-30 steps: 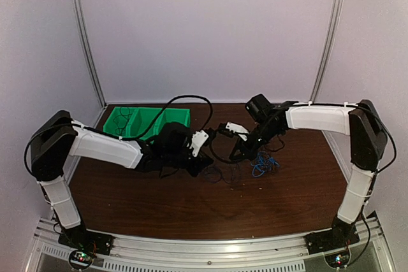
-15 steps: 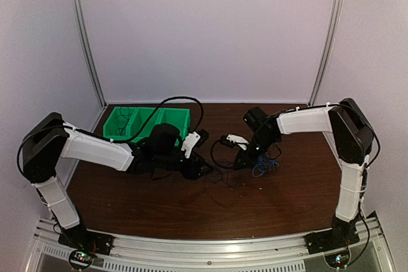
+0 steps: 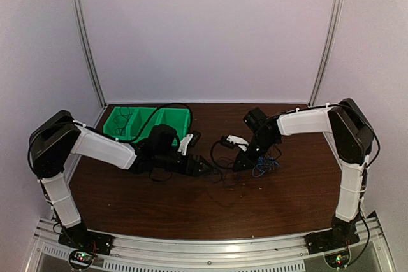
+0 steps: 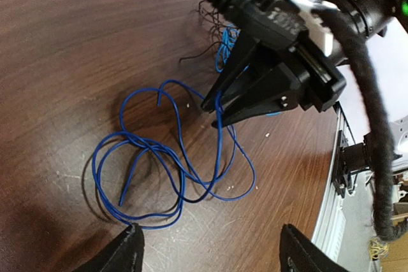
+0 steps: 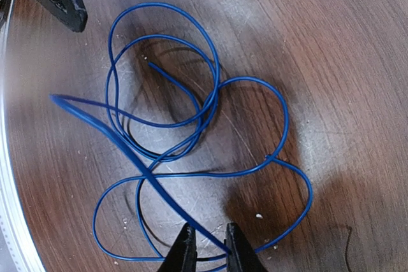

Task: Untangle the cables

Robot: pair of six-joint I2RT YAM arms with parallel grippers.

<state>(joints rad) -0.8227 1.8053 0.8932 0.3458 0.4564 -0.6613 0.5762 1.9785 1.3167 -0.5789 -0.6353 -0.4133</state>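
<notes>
Near the middle of the bench [image 3: 159,208] the blue cables [image 5: 148,173] lie in loose overlapping loops. Beside them the left gripper [image 4: 210,256] holds its jaws spread wide; the right gripper [image 5: 211,246] has its jaws nearly together about one strand, pinched or not I cannot tell

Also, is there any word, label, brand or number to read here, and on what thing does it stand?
None: no text can be read on the blue cable, the green bin or the table.
</notes>
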